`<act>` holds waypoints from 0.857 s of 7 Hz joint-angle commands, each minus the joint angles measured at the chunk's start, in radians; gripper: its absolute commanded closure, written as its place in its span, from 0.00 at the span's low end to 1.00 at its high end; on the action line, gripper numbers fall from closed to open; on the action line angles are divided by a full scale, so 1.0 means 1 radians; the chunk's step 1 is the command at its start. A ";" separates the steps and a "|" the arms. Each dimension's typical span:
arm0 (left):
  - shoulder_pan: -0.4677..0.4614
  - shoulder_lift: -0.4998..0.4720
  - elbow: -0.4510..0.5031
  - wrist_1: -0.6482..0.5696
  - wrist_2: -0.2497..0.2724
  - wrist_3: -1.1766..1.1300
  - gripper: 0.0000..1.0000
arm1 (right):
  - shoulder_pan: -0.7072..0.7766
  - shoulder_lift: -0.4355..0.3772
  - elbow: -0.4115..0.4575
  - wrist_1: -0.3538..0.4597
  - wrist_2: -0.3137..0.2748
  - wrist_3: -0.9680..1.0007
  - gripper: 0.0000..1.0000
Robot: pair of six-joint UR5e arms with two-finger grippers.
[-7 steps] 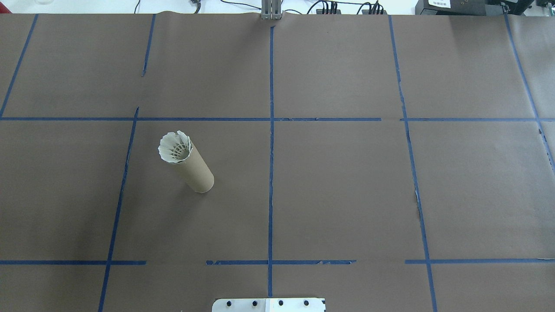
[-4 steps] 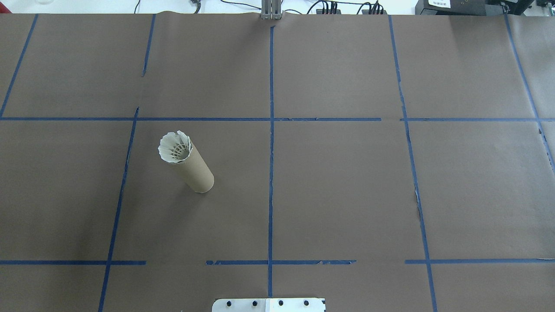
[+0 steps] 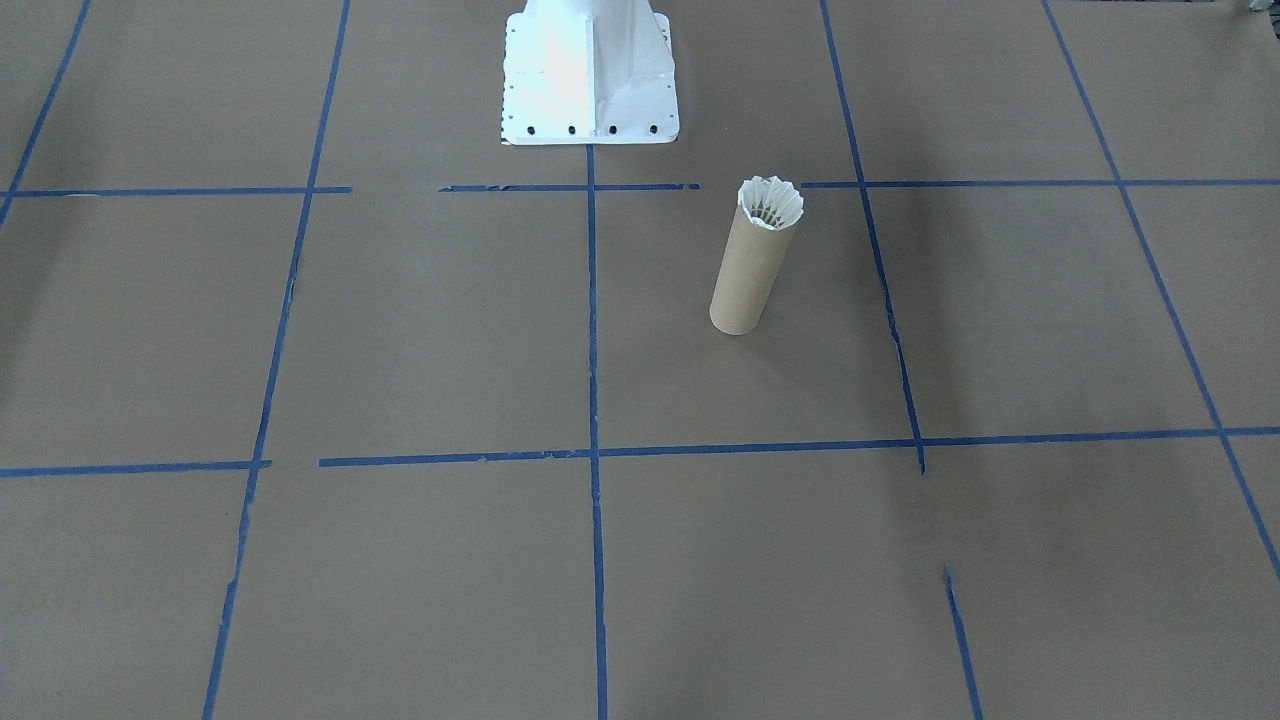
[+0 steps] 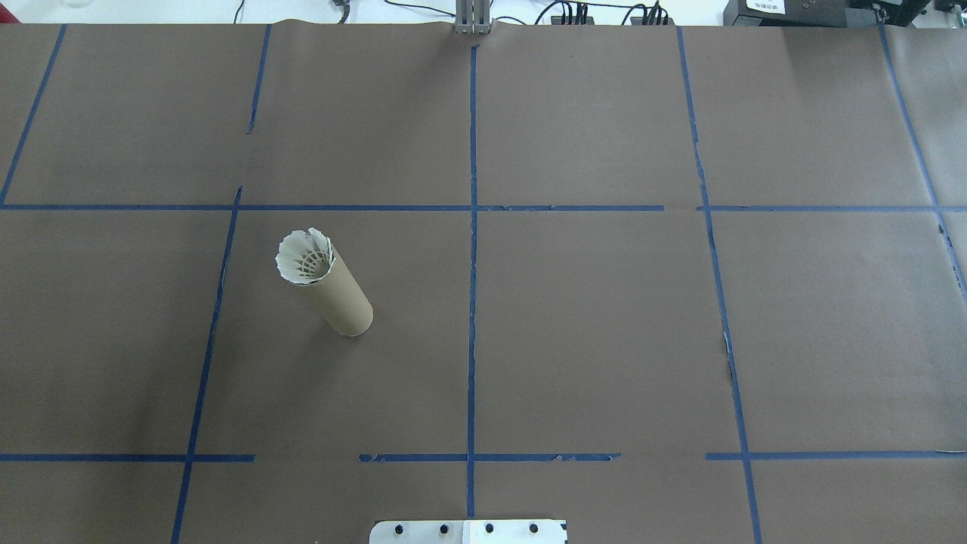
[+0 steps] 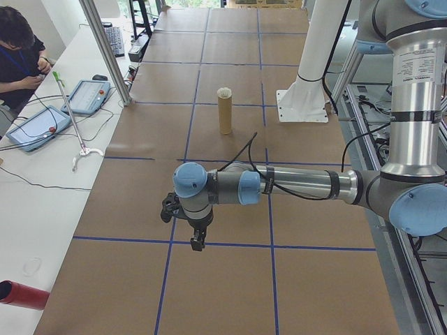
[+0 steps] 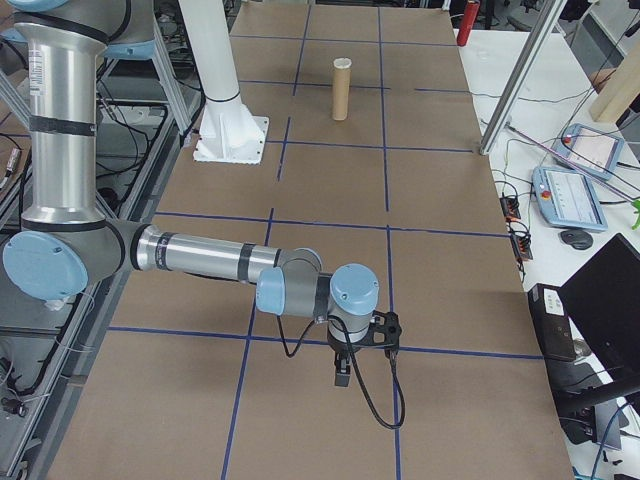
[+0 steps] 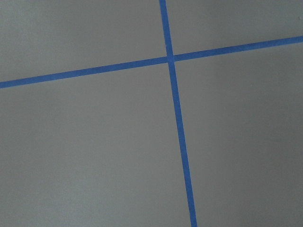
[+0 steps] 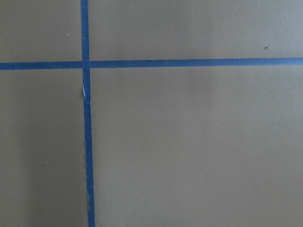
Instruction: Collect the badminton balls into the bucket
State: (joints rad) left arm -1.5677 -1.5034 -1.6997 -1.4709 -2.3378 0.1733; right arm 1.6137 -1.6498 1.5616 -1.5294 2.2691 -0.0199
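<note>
Nothing has changed over the last second: the bucket [image 4: 336, 291] stands upright at 9 o'clock from table centre, a badminton ball [image 4: 304, 256] seated in its mouth. Collection appears complete. Left gripper [image 5: 198, 241] and right gripper [image 6: 341, 375] show only in side views; jaw state cannot be determined.

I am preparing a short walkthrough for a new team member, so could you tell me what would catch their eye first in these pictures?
First, the brown cardboard tube standing upright on the robot's left half of the table, with a white shuttlecock showing at its open top. Next, the blue tape grid across the brown table covering. In the side views, each arm reaches over the table, the left gripper and right gripper pointing down near tape lines.
</note>
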 commanded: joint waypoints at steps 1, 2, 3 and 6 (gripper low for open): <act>0.000 0.002 -0.011 0.030 0.000 0.000 0.00 | 0.000 -0.001 0.000 0.000 0.001 0.000 0.00; 0.000 0.002 -0.015 0.030 0.000 0.000 0.00 | 0.000 0.001 0.000 0.000 0.000 0.000 0.00; -0.001 0.002 -0.023 0.030 0.000 0.002 0.00 | 0.000 0.001 0.000 0.000 0.000 0.000 0.00; 0.000 0.002 -0.018 0.030 0.000 0.000 0.00 | 0.000 -0.001 0.000 0.000 0.000 0.000 0.00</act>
State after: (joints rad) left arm -1.5689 -1.5018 -1.7203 -1.4405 -2.3378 0.1745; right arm 1.6137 -1.6499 1.5616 -1.5294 2.2688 -0.0199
